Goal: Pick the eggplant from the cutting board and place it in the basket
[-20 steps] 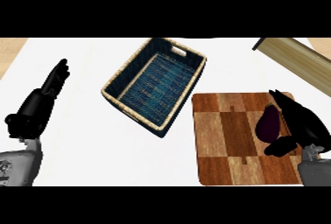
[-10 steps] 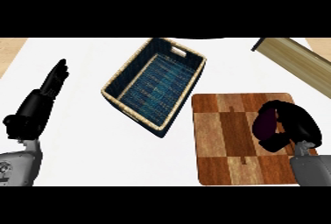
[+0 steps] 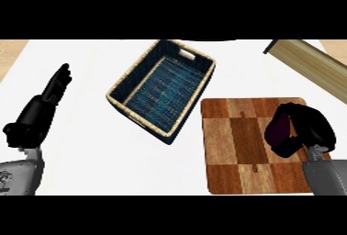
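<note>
At the far left of the frame the left hand (image 3: 39,109) rests over the white counter (image 3: 95,156), its fingers straight and close together, pointing toward the upper edge and holding nothing. Its grey forearm (image 3: 17,176) comes in from the lower left corner.

Right of it, in the upper middle, lies the basket (image 3: 136,117). It is a rectangular woven tray with a pale rim and a dark blue woven floor, set at a slant so that one corner points toward the upper edge and another toward the lower middle. It is well apart from the left hand, and nothing lies in it.

Just beside the basket's lower corner, in the lower right of the frame, is the cutting board (image 3: 234,147), made of brown wooden blocks in lighter and darker shades.

Over the right part of the board is the eggplant (image 3: 277,129), dark purple and standing nearly upright in the frame. The right hand (image 3: 313,127) is curled round it, fingers arching over its top and thumb closing below. Whether the eggplant touches the board or hangs just above it cannot be told. The right forearm (image 3: 325,176) comes up from the lower right edge.

In the upper right corner a pale wooden plank (image 3: 311,57) lies at a slant, apart from the board.
</note>
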Tool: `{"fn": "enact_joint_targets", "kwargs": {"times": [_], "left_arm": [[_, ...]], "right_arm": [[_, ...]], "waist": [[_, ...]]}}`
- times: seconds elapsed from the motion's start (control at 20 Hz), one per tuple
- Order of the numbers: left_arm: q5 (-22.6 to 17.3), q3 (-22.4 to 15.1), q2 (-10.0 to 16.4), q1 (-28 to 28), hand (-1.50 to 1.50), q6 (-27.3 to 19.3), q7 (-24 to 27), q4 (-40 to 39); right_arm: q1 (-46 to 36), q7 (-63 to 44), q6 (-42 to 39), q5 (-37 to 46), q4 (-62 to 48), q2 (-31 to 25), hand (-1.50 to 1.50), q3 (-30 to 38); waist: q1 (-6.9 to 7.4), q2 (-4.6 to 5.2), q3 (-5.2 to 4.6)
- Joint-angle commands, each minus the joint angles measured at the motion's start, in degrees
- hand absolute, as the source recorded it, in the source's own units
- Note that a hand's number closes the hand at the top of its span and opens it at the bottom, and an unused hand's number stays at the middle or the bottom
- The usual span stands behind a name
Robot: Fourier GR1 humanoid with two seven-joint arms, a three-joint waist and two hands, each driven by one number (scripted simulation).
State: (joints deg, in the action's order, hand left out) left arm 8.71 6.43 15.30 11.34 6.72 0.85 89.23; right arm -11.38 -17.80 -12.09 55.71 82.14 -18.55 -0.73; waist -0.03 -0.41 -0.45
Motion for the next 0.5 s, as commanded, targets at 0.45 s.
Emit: {"fn": "enact_joint_targets", "kwargs": {"times": [0.45], "left_arm": [[2.8, -1.7, -2.7, 0.6, 0.00, -2.4, 0.1, -0.7]], "right_arm": [[4.9, -25.4, -12.0, 6.5, 25.3, 2.2, 1.50, 0.0]], "waist": [[-0.83, 0.18, 0.39]]}}
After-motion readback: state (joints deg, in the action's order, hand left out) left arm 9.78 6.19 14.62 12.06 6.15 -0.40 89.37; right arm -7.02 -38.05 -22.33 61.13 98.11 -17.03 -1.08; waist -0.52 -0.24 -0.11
